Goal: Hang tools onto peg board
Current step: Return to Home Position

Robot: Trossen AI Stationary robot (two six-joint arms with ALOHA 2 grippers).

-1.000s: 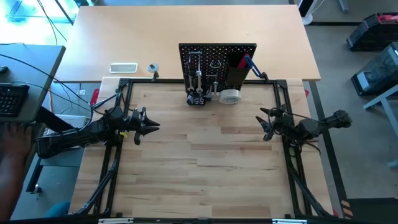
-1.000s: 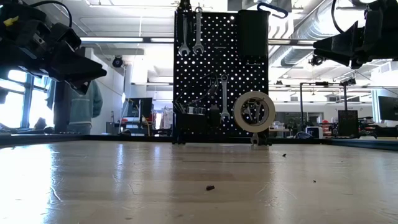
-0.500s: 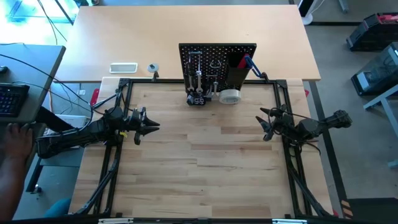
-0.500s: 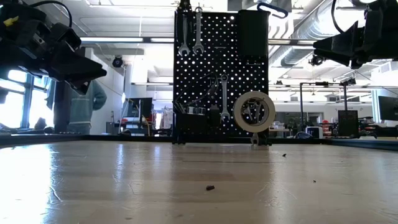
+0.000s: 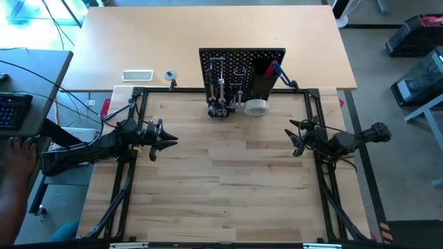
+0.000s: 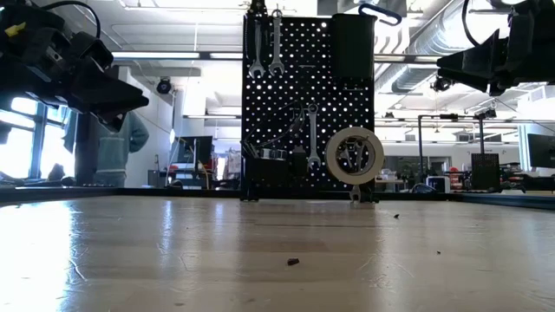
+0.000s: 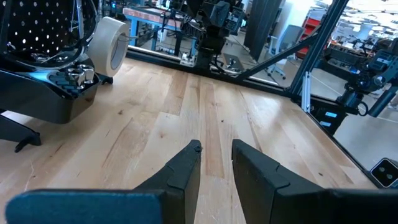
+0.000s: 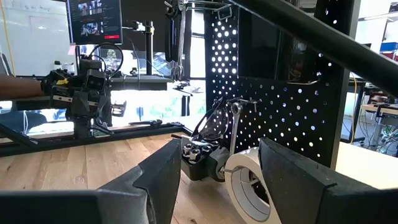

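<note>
Your left gripper hovers above the wooden table, in front of the peg board and well off to its left. Its two fingers stand a little apart with nothing between them. Your right gripper hangs at about the same distance in front of the board, well off to its right. Its fingers are spread wide and hold nothing. Both grippers point inward toward each other, and neither touches a tool.

The peg board stands upright at the far edge of the table, midway between the two arms. On its face, high on the right, sits one black bin. From above you can see one blue handle and one red handle sticking out of it. What else lies inside, you cannot tell.

At the board's foot on the left, a low black holder carries a cluster of shiny metal sockets. They are too small to count.

Three silver wrenches hang on the board: two side by side at the top left and one lower down near the middle. One pale tape roll hangs at the lower right of the board, just beside the lower wrench.

Behind the board and to its left, on the paler table, lies one white tray. Its contents cannot be made out.
</note>
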